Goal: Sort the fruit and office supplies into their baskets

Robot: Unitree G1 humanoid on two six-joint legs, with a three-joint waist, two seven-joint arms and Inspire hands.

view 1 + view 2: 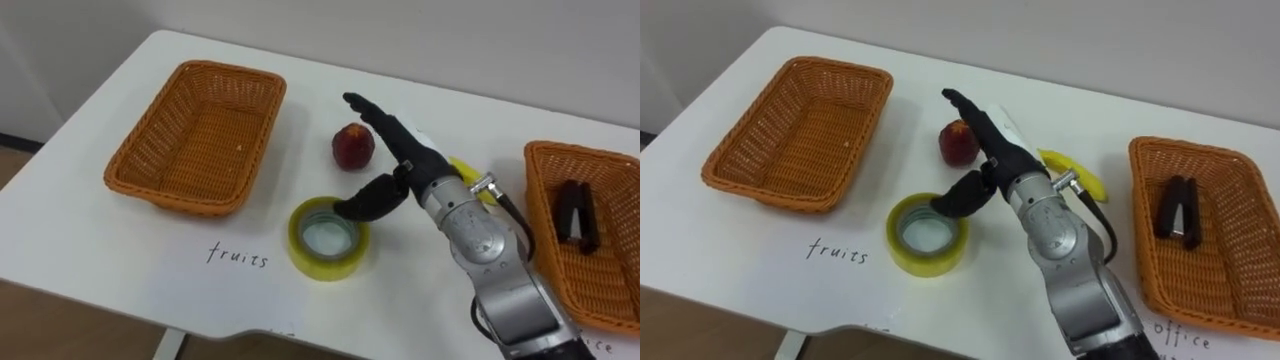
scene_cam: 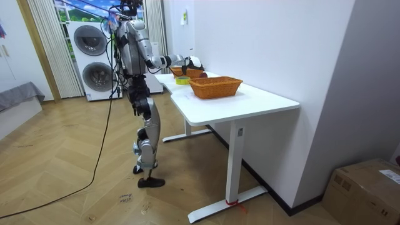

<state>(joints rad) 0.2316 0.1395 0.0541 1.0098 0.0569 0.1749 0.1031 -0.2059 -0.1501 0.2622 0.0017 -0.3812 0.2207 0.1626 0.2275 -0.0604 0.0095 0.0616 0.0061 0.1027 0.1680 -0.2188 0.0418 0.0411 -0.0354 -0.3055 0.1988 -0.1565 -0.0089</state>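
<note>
Yellow tape roll lies just beneath the right hand, fingers outstretched

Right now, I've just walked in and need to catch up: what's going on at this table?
The robot stands at the table, its right hand open and stretched out, thumb by the yellow tape roll, fingers pointing at a red fruit. It holds nothing. The fruits basket is empty; the office basket holds a black stapler. A yellow fruit lies behind the wrist.
</note>
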